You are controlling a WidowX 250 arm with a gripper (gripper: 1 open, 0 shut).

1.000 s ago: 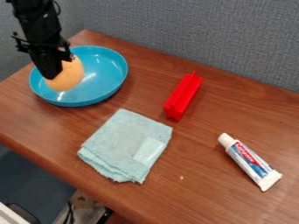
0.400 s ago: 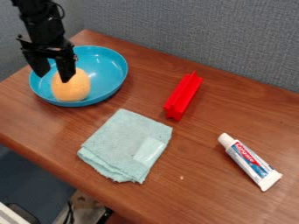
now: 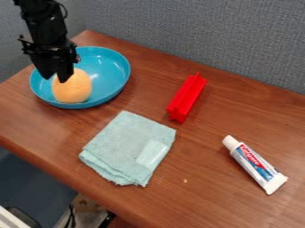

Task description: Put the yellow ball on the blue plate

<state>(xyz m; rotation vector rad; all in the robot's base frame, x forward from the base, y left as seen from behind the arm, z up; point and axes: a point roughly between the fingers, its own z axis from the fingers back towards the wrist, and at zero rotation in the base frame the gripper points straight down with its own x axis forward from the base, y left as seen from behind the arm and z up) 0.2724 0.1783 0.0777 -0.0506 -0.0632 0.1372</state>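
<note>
**A:** How many things are on the desk (image 3: 238, 116)?

**B:** Five, one of each. One yellow ball (image 3: 71, 88), one blue plate (image 3: 110, 71), one red block (image 3: 187, 96), one pale teal cloth (image 3: 128, 147) and one toothpaste tube (image 3: 255, 164).

**A:** Where is the ball?

**B:** It lies inside the blue plate, on the left part of the dish floor, near the rim on the camera's side. It is smooth and matte, orange-yellow, a little egg-shaped, and far smaller than the plate.

**A:** And the plate itself?

**B:** Round, shallow, bowl-like, bright turquoise with a raised rim and a plastic sheen. It sits at the far left of the desk and is the widest object there.

**A:** What is the tool doing?

**B:** The black tool (image 3: 55, 69) hangs straight down over the ball, its fingers close together at the ball's upper-left edge. Whether they touch the ball I cannot tell; they do not look pressed in on it.

**A:** The other things?

**B:** The red block is long and boxy with hard, glossy faces, lying at a slant near the middle. The cloth is soft and lightly textured, folded into a rough square, with a paler folded flap at one corner. The tube is white with red and blue print and a white cap, lying flat at the right. All three lie well apart from the plate.

**A:** The desk?

**B:** Reddish-brown wood grain, with a grey textured wall behind it.
</note>
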